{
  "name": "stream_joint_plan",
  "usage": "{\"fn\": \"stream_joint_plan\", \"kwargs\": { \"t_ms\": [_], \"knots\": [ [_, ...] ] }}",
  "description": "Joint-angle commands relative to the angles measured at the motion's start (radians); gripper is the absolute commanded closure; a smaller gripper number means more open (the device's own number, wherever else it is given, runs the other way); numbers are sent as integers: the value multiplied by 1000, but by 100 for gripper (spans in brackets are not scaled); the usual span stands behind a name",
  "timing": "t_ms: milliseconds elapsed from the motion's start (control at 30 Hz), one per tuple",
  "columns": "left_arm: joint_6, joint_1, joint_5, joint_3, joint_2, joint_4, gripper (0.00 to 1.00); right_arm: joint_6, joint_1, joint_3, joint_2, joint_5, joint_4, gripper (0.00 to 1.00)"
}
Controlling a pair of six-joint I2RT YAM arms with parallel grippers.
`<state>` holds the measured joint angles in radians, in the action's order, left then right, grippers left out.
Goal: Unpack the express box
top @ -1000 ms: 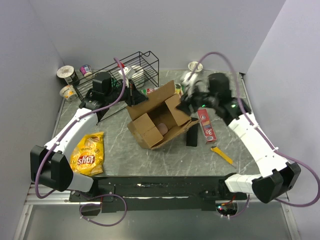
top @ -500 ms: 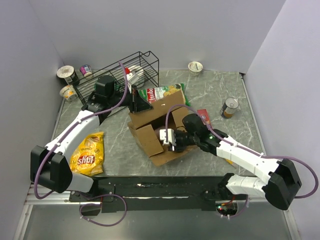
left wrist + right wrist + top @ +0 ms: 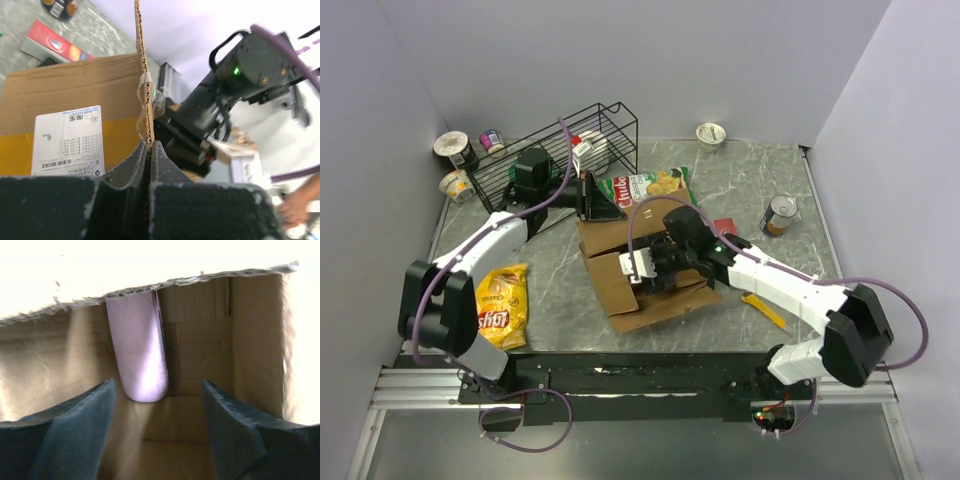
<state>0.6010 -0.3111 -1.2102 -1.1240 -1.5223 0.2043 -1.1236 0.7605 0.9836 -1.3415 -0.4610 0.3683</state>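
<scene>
Top external: box [image 3: 620, 240] mid-table between both arms, flaps splayed. At its far edge, left gripper [image 3: 592, 200]; reaching into the opening, right gripper [image 3: 645, 268]. Just behind, green bag [image 3: 645, 185]; well off to the left, yellow bag [image 3: 498, 308]; to the right, can [image 3: 780, 215].

Left wrist: fingers [image 3: 125, 170] pinched tight on a flap edge, white label [image 3: 67, 142] on the panel beside.

Right wrist: deep inside the cardboard walls, fingers [image 3: 80, 415] spread wide, nothing held. Ahead, lilac cylinder [image 3: 140, 350], untouched.
</scene>
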Motion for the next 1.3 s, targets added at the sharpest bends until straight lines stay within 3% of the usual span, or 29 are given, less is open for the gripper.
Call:
{"fn": "stream_joint_plan", "kwargs": {
  "t_ms": [0, 200, 300, 367, 433, 567, 667, 833, 933, 967, 1100, 1267],
  "knots": [
    [138, 10, -159, -63, -67, 110, 99, -191, -3, 99, -91, -25, 162, 20],
    [351, 23, -198, -68, -140, 340, 99, -219, 0, 115, -191, -18, 164, 15],
    [518, 35, -213, -74, -197, 544, 99, -202, 0, 99, -235, -7, 91, 14],
    [705, 53, -197, -69, -246, 771, 99, -200, 2, 89, -275, 7, 31, 14],
    [860, 72, -175, -69, -298, 897, 99, -180, 0, 90, -326, 22, -6, 14],
    [882, 81, -169, -103, -341, 945, 99, -122, 7, 125, -424, 113, -109, 13],
    [916, 86, -155, -115, -366, 980, 99, -165, 8, 193, -517, 114, -4, 15],
    [919, 99, -149, -126, -384, 980, 99, -245, 10, 207, -584, 124, 100, 36],
    [895, 106, -152, -135, -381, 945, 99, -245, 8, 211, -549, 99, 138, 59],
    [890, 107, -150, -140, -380, 939, 99, -216, 8, 217, -536, 94, 144, 73],
    [824, 107, -147, -132, -366, 877, 99, -139, -27, 253, -393, 16, 155, 100],
    [838, 110, -137, -95, -355, 928, 99, -6, -58, 326, -185, -156, 129, 100]
  ]
}}
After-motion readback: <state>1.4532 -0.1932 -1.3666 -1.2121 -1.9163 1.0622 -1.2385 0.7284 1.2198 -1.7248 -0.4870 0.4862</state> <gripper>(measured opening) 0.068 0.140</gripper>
